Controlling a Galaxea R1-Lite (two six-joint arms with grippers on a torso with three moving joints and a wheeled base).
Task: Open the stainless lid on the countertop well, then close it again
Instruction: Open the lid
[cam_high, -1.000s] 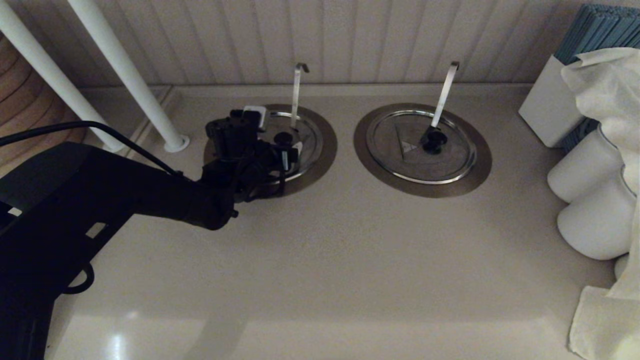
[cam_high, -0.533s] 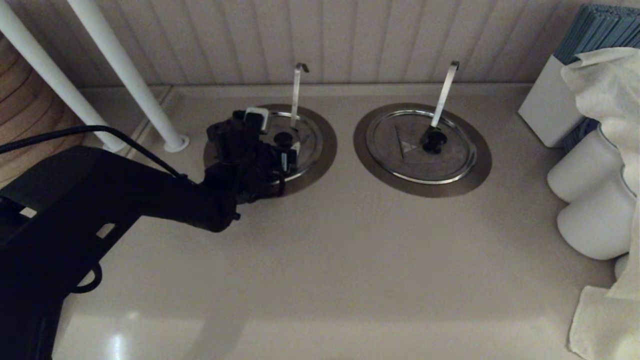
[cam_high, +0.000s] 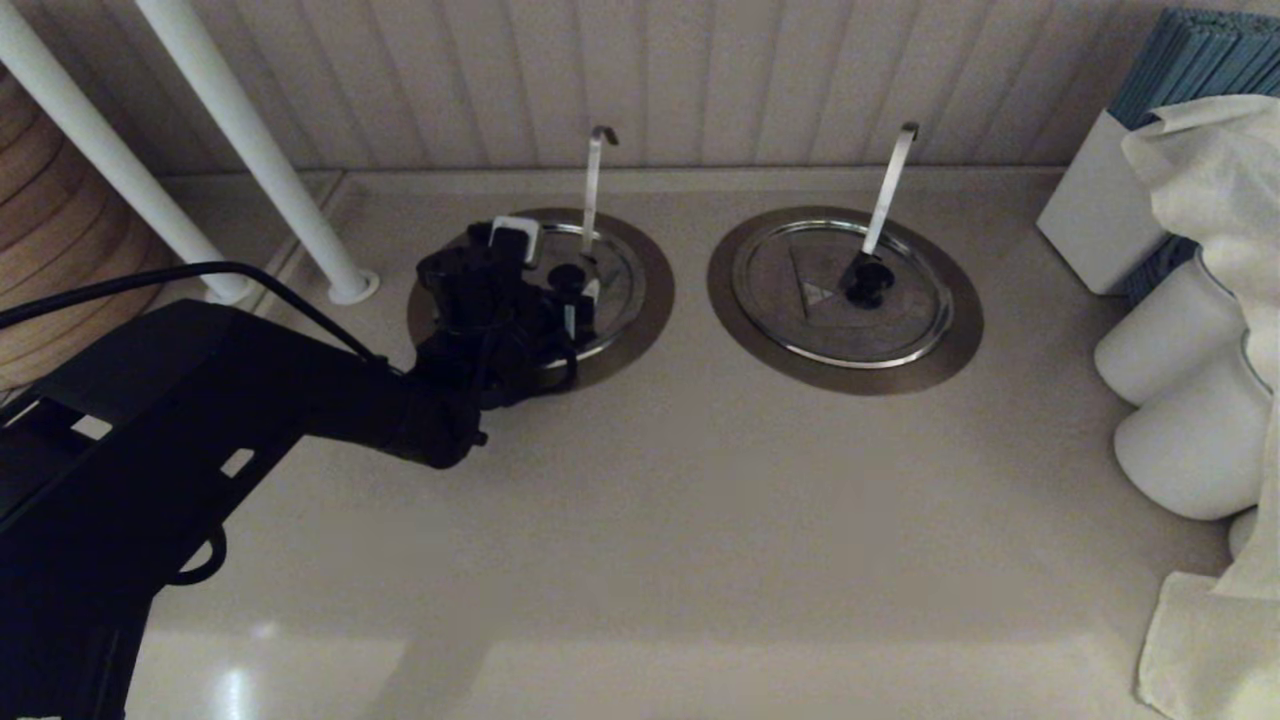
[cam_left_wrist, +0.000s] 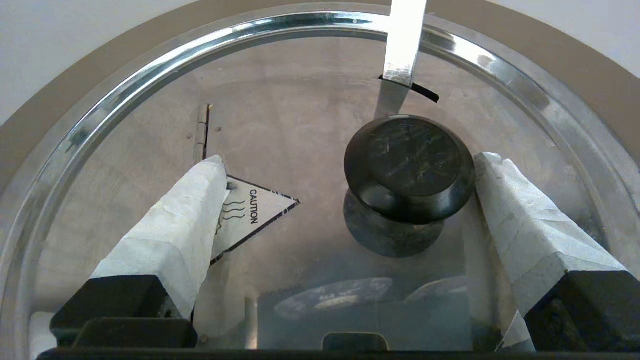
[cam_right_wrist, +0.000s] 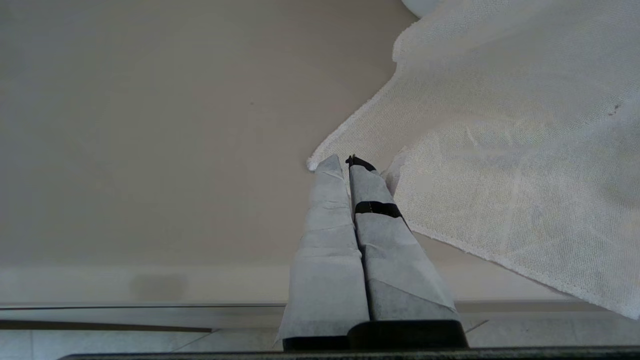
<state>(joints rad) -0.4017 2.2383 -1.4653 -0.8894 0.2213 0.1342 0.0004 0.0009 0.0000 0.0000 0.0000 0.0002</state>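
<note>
the pale beige worktop (cam_high: 700, 500) runs back to a ribbed white wall, and two round wells are set into it near the back edge. the black left arm (cam_high: 200, 420) reaches in from the front left corner toward the left of these, the countertop well with its wide brushed-steel collar (cam_high: 648, 300). the round flat stainless lid (cam_left_wrist: 300, 125) lies seated flat in that well, its raised bright rim following the collar all round. a second well of the same kind (cam_high: 845, 300), also covered, sits to the right of it, well apart. a white cloth (cam_right_wrist: 500, 150) lies at the front right corner of the worktop, and the right gripper (cam_right_wrist: 350, 167) hangs there with its two wrapped fingers pressed together, clenched on nothing, its tips over the cloth's edge. a thin hooked steel ladle handle (cam_left_wrist: 404, 40) rises through the slot at the lid's back edge. the left gripper (cam_left_wrist: 350, 172) is low over the lid, its fingers spread wide: the central black knob (cam_left_wrist: 409, 170) sits between them, right beside one wrapped fingertip (cam_left_wrist: 492, 175), not gripped, while the other fingertip covers a corner of the small engraved caution triangle (cam_left_wrist: 255, 215).
</note>
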